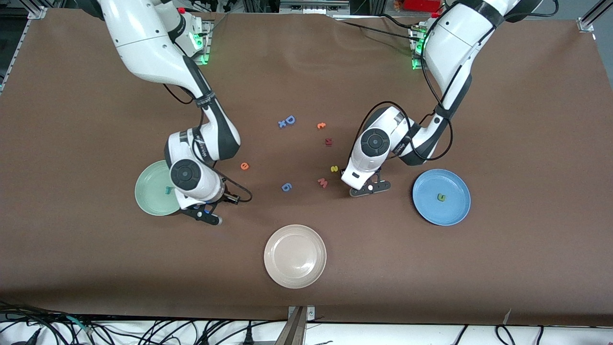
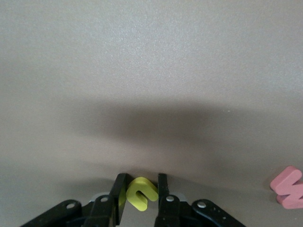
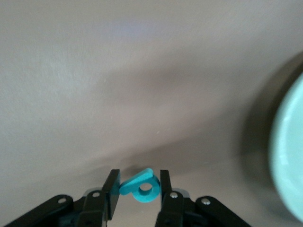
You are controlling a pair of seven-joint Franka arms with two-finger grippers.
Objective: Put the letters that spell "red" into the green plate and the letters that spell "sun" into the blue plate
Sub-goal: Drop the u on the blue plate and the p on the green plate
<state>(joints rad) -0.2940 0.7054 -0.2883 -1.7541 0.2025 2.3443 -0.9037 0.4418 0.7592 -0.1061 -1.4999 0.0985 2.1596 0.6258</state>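
Wrist-only: yellow letter [image 2: 141, 194], teal letter [image 3: 141, 186].

Brown table [image 1: 527, 120] fills basically the whole frame. Sitting on it: green plate [image 1: 149, 196] at left-center, blue plate [image 1: 448, 211] at right-center, beige plate [image 1: 295, 268] at bottom middle. Foam letters are scattered mid-frame: blue D [image 1: 290, 120], orange e [image 1: 244, 166], blue 6-shaped piece [image 1: 286, 187], pink w [image 1: 323, 182], yellow s [image 1: 334, 168].
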